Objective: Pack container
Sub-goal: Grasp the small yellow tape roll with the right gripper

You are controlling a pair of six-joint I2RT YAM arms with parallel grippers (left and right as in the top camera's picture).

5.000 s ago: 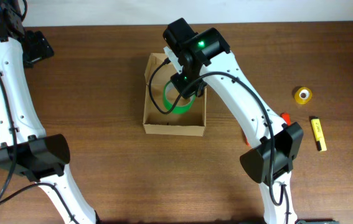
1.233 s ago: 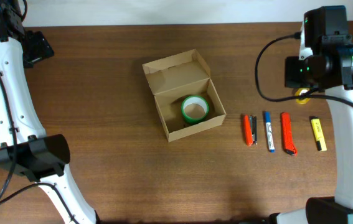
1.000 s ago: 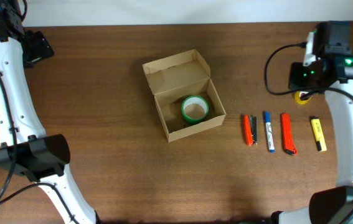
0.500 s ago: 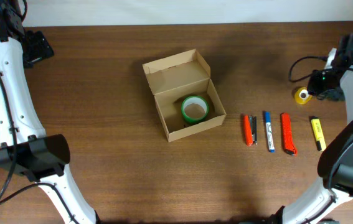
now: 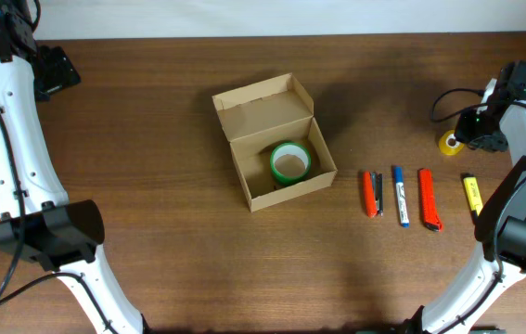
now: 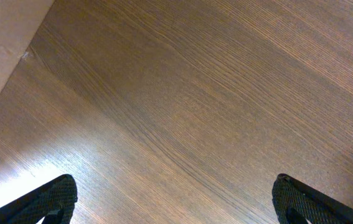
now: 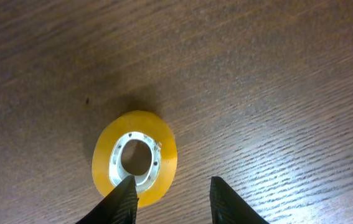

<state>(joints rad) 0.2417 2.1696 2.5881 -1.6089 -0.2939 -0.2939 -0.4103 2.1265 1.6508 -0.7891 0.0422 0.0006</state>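
**Overhead:** The right gripper (image 5: 467, 134) sits just beside a yellow tape roll (image 5: 449, 143), which lies flat on the table (image 5: 151, 241). The cardboard box (image 5: 264, 111) is well away from this gripper, across the table toward the left arm. Its lid is folded back and a green tape roll (image 5: 290, 163) lies inside. A red stapler (image 5: 370, 193), a blue pen (image 5: 400, 196), an orange cutter (image 5: 429, 199) and a yellow marker (image 5: 471, 199) lie in a row nearer the right gripper than the box. The left gripper (image 5: 58, 70) is far from the box.

**Left wrist:** The left gripper (image 6: 173, 198) is spread wide over bare wood, with nothing between its fingers.

**Right wrist:** The right gripper (image 7: 173, 200) is narrowly parted and holds nothing. One fingertip (image 7: 125, 194) overlaps the yellow roll's (image 7: 164, 158) edge and the other is over bare wood.
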